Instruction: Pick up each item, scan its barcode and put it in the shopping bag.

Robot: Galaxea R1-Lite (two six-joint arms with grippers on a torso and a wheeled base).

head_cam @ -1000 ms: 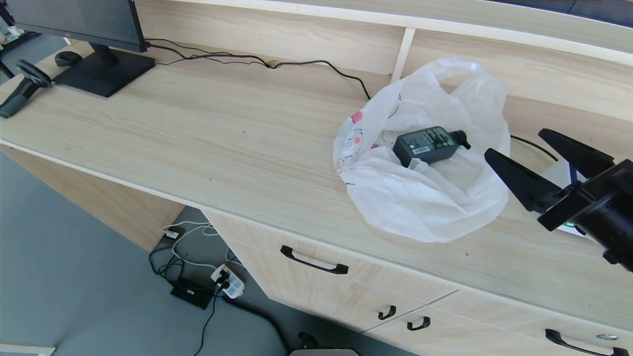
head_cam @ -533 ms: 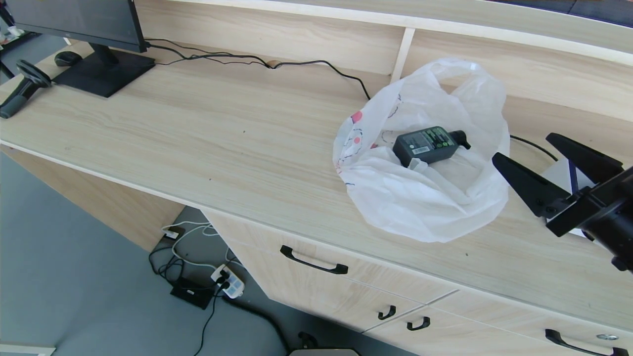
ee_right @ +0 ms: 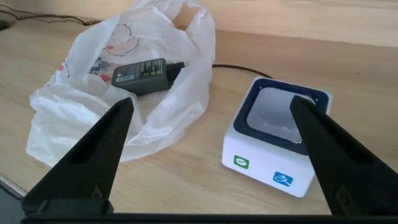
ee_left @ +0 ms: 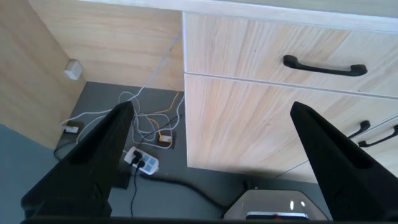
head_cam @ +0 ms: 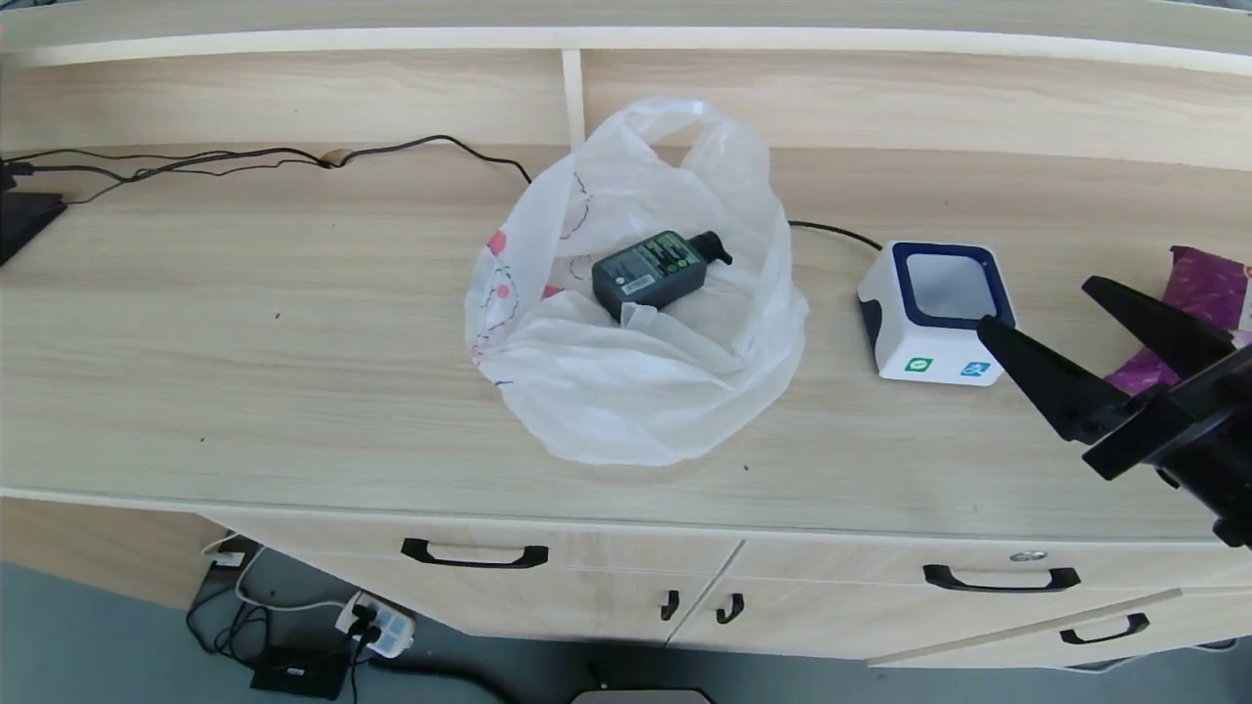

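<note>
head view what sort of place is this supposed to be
Most likely a shop checkout desk: a small barcode scanner stands on a long wooden counter, beside a white shopping bag holding a dark bottle.

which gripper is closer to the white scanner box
Right. The right gripper hangs open just beside the scanner above the counter; the left gripper is down in front of the drawers.

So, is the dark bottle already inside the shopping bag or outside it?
Inside: the dark bottle lies on its side within the open shopping bag.
</note>
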